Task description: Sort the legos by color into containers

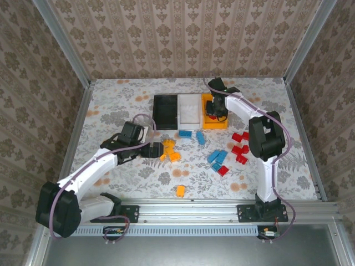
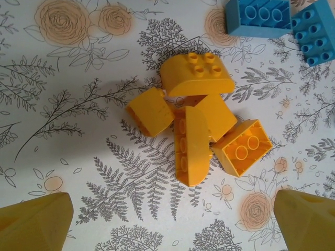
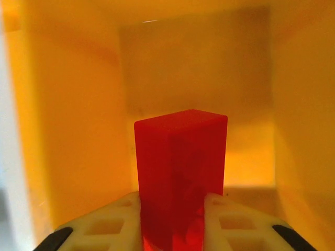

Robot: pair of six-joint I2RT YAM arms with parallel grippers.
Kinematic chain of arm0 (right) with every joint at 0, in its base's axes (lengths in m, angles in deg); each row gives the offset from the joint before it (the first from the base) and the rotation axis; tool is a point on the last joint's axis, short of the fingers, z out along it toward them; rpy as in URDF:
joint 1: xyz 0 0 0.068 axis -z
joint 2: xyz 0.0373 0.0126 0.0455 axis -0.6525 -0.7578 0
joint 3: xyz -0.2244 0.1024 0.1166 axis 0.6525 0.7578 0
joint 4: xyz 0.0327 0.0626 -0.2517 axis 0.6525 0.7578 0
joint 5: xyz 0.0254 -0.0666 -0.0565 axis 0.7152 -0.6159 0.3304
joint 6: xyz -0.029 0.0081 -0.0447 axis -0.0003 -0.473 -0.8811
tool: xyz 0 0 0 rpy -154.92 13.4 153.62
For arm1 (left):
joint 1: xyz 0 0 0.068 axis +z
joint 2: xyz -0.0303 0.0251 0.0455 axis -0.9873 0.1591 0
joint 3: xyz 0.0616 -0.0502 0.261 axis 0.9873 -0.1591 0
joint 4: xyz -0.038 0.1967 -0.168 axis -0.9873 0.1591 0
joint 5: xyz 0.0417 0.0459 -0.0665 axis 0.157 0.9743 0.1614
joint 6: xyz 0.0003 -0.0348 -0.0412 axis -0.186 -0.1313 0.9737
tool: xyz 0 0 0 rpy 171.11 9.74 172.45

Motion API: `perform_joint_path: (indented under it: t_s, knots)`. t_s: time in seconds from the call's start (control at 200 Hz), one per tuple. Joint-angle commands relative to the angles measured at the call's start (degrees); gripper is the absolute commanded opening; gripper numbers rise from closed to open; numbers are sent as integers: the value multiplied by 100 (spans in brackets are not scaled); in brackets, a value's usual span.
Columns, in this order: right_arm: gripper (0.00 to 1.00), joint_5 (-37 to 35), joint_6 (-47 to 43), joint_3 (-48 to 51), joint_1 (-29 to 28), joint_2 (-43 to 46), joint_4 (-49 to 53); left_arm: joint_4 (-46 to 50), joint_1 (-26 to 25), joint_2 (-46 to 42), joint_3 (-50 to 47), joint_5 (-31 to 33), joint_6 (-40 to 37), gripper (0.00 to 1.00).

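My right gripper (image 3: 172,222) sits down inside the orange-yellow container (image 3: 78,104), shut on an upright red lego (image 3: 180,167) with a white finger (image 3: 112,219) on each side. From above, that gripper (image 1: 215,113) is over the orange bin (image 1: 206,123), which stands next to the white bin (image 1: 189,110) and the black bin (image 1: 165,110). My left gripper (image 2: 172,219) hangs open just short of a cluster of yellow legos (image 2: 193,130), nothing between its yellow fingertips (image 2: 36,222). In the top view it (image 1: 157,150) is beside that cluster (image 1: 169,151).
Blue legos (image 1: 217,158) and two more (image 1: 192,136) lie mid-table, also at the left wrist view's top right (image 2: 259,18). Red legos (image 1: 241,147) lie near the right arm. A lone yellow lego (image 1: 180,190) lies near the front rail.
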Motion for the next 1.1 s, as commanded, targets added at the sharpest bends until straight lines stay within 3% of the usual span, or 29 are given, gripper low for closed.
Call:
perform_joint_path:
  t_s: [0.0, 0.35, 0.595, 0.855, 1.095]
  knots:
    - [31, 92, -131, -226, 69, -93, 115, 37, 62, 6, -47, -134, -80, 100]
    - [47, 206, -181, -328, 204, 170, 198, -4, 77, 147, 96, -194, 14, 100]
    - [53, 337, -340, 3, 180, 1245, 532, -85, 87, -8, 91, -266, 184, 100]
    - [66, 548, -40, 2201, -101, 3306, 729, -337, 79, -247, -76, -399, 437, 100]
    - [76, 150, 595, 3961, -1112, 4525, 1078, -315, -262, -312, -133, -382, 514, 100]
